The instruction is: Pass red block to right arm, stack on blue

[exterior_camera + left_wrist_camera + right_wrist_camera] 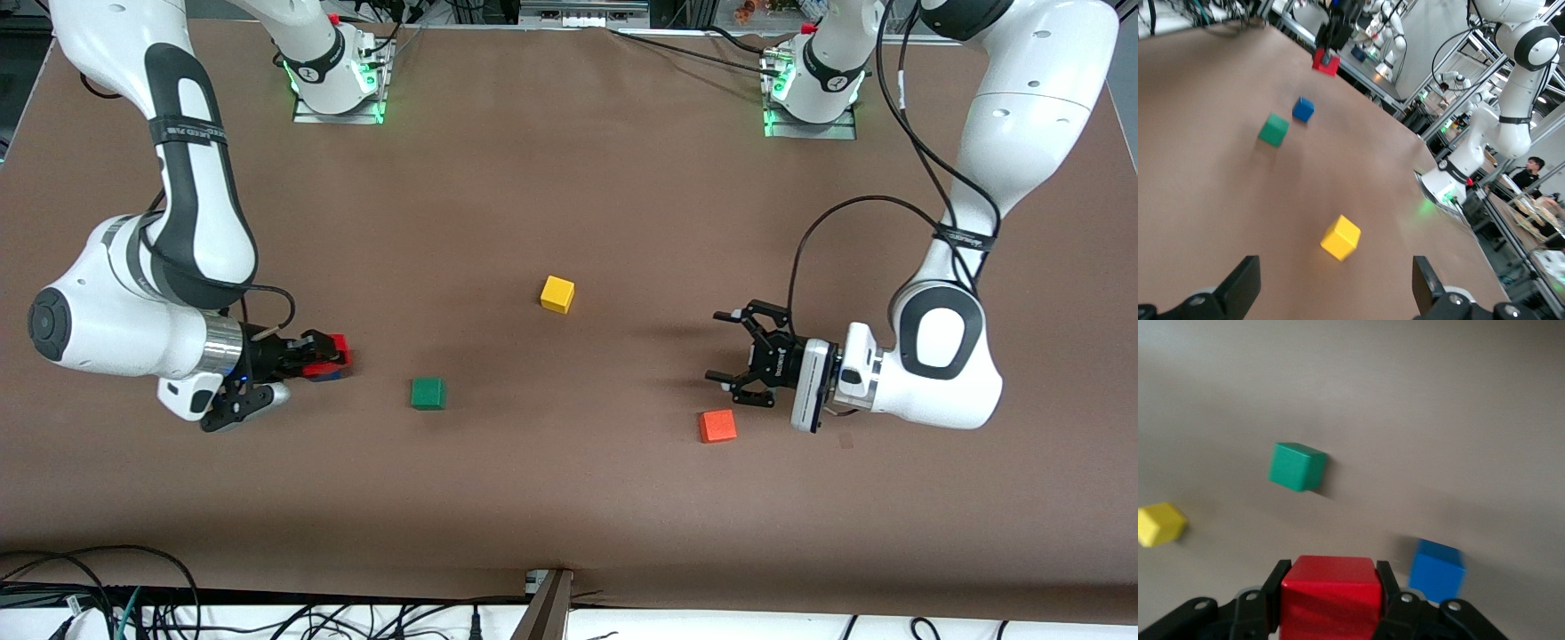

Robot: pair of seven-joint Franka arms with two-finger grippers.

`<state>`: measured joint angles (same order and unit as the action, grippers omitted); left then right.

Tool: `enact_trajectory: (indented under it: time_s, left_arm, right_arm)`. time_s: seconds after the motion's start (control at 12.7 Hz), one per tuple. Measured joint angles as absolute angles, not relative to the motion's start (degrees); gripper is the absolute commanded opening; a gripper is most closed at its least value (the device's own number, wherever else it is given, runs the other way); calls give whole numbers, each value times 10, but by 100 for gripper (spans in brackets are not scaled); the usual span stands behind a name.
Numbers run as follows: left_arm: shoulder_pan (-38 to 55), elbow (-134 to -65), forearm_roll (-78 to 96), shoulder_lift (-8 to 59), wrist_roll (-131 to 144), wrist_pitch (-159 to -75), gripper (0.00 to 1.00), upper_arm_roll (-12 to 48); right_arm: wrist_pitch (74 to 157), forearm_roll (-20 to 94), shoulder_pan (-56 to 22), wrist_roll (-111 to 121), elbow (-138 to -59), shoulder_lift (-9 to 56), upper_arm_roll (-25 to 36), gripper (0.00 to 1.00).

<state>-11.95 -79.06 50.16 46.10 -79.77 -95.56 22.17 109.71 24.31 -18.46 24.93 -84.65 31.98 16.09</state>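
Note:
My right gripper (331,357) is shut on the red block (337,348) and holds it well above the table at the right arm's end. The blue cube (329,376) lies on the table well below it, mostly hidden in the front view. In the right wrist view the red block (1331,600) sits between the fingers (1277,581), and the blue cube (1437,570) lies beside it, apart. The left wrist view shows the red block (1326,62) up in the air and the blue cube (1303,109) on the table. My left gripper (731,349) is open and empty, well above the table beside the orange cube.
A green cube (428,393) lies close to the blue one, toward the table's middle. A yellow cube (557,294) lies at mid-table. An orange cube (717,426) lies well below my left gripper's fingers. Cables run along the table's front edge.

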Motion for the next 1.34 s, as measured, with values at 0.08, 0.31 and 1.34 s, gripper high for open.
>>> enact_trajectory:
  time_s: [0.08,0.31,1.34]
  left_arm:
    - [-131,-787,469,459,-771,-933,100,221]
    - [-166,-767,362,439,-686,-847,100,221]
    - [-168,-702,-15,266,-253,-694,100,225]
  right_arm:
    - [1100,207,-185,243,-846,316,161,0]
    - [1119,137,-188,208,-847,313,164,0]
    - [1350,87,-238,107,-1060,247,164,0]
